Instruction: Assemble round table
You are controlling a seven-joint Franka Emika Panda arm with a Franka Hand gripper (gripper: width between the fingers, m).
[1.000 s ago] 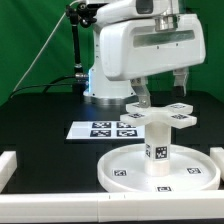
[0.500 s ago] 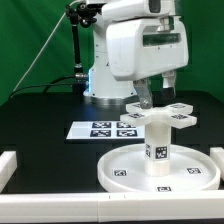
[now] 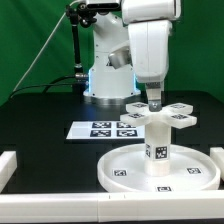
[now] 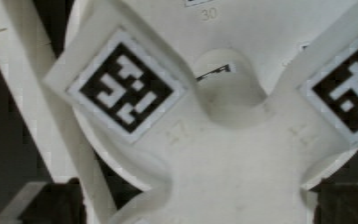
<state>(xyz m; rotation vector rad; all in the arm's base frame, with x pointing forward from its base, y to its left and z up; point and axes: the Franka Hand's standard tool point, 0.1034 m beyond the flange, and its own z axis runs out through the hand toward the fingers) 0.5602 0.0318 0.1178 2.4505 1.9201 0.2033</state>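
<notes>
Your claw [image 3: 154,100] hangs just above the centre of the cross-shaped piece [image 3: 160,113]; its fingers stand wide open and grip nothing, and the wrist view shows the cross's hub right under the camera. The cross sits on top of the short post [image 3: 157,148], which stands upright on the rimmed round disc [image 3: 125,172] on the bench [image 3: 45,110]. To seat or turn the cross well, keep the claw centred over the hub, press straight down the post's axis, and don't tilt the post
</notes>
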